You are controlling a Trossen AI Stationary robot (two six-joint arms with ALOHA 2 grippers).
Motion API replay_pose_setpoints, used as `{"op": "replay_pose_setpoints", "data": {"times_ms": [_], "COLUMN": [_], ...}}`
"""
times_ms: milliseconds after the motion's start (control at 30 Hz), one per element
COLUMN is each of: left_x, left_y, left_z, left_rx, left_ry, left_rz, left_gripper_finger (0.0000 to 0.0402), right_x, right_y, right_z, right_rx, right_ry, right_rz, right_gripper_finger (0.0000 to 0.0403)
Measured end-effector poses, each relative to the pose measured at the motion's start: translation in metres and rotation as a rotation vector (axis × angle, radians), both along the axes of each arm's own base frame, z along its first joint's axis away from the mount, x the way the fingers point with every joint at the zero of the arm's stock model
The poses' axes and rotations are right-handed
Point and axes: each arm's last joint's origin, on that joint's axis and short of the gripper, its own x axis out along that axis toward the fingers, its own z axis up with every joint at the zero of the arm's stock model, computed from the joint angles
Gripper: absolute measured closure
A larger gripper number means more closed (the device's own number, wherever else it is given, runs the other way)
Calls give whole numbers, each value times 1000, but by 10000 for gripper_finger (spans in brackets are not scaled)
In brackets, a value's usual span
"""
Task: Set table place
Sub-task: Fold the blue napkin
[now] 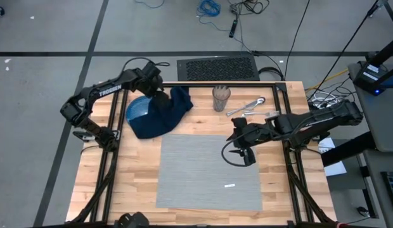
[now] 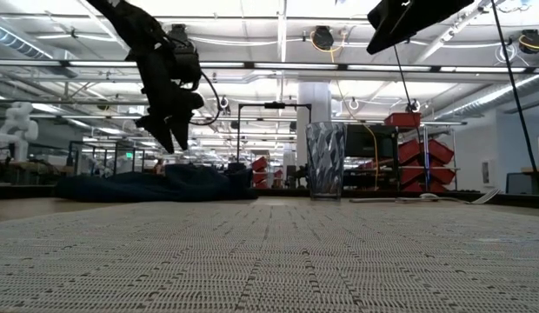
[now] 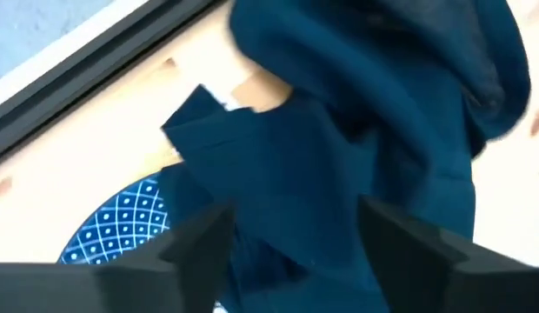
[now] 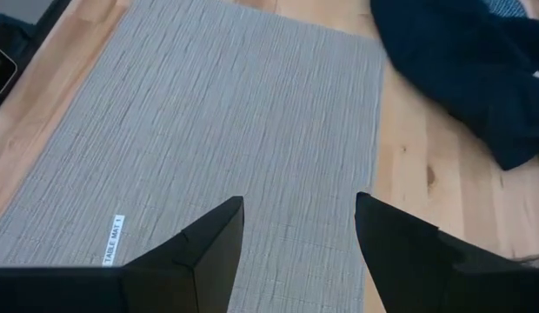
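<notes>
Grey placemat [image 1: 209,171] fills the near bench [image 1: 136,180] centre. Left tool [image 1: 160,97], open and empty, hovers directly over the napkin [image 1: 163,114] covering the plate [image 1: 137,109] far-left; right tool [image 1: 243,149], open, empty, hovers over the mat's right edge.

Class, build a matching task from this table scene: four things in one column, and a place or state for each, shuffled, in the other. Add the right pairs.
1. placemat
2. napkin
3. glass
4. cutlery

A. crumpled, partly covering the blue plate
B. lying on bare wood beside the glass
C. flat in the table's middle
D. standing upright

Pairs: 1-C, 2-A, 3-D, 4-B
</notes>
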Motion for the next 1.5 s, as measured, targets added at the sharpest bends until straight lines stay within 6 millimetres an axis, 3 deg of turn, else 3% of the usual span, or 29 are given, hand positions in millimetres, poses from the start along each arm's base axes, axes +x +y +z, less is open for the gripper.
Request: {"op": "replay_pose_setpoints", "data": {"times_ms": [167,633,767,867,933,1000,1233,1500], "left_x": [-6,11,16,22,27,32,44,52], "left_y": [6,26,24,17,13,10,-19,-65], "left_z": [-8,-51,-53,-51,-46,-42,-13,63], "left_rx": [-50,-102,-108,-116,-113,-95,-55,53], "left_ry": [33,62,48,26,-5,-38,-58,-145], "left_rz": [49,96,21,-66,-120,-150,-258,-383], "left_gripper_finger": [121,122,178,278,359,387,401,401], "right_x": [1,-1,-2,-2,-1,-1,-2,-1], "right_y": [7,17,17,17,17,17,19,20], "right_z": [-2,-1,-2,-2,-1,-1,-1,0], "right_rx": [0,4,7,7,7,0,8,16], "right_ry": [4,-3,0,1,-4,-11,-9,-22], "right_rz": [26,58,53,53,51,41,33,31], "right_gripper_finger": [197,197,197,197,197,197,197,197]}}
